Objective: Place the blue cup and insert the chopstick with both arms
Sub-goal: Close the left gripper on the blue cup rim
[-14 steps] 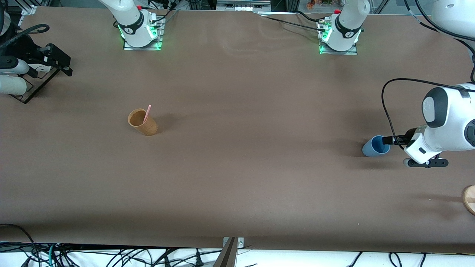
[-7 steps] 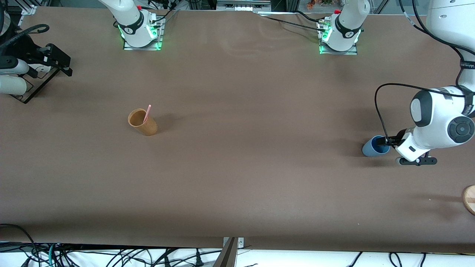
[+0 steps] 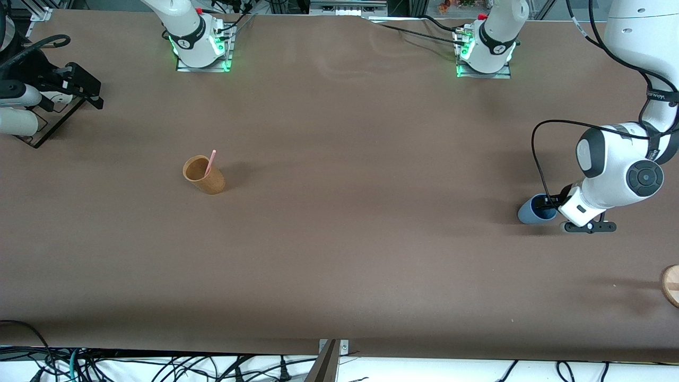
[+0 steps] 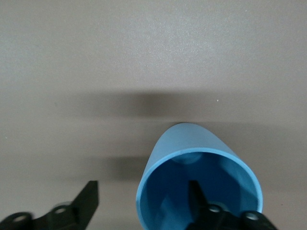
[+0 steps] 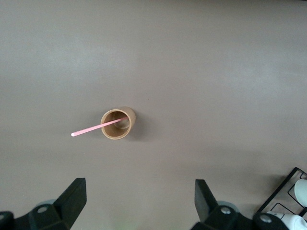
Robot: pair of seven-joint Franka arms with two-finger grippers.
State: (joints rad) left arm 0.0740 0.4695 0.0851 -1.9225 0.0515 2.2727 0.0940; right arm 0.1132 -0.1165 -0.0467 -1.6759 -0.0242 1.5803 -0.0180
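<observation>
My left end effector [image 4: 144, 203] is down at the blue cup [image 3: 534, 210], which stands on the bench [image 3: 371, 254] toward my left arm's end. Its fingers are spread, one inside the cup's mouth and one outside the wall, gripping nothing. My right end effector [image 5: 139, 203] hangs wide open and empty over the tan cup [image 5: 116, 124], where the chopstick [image 5: 98, 127] leans.
</observation>
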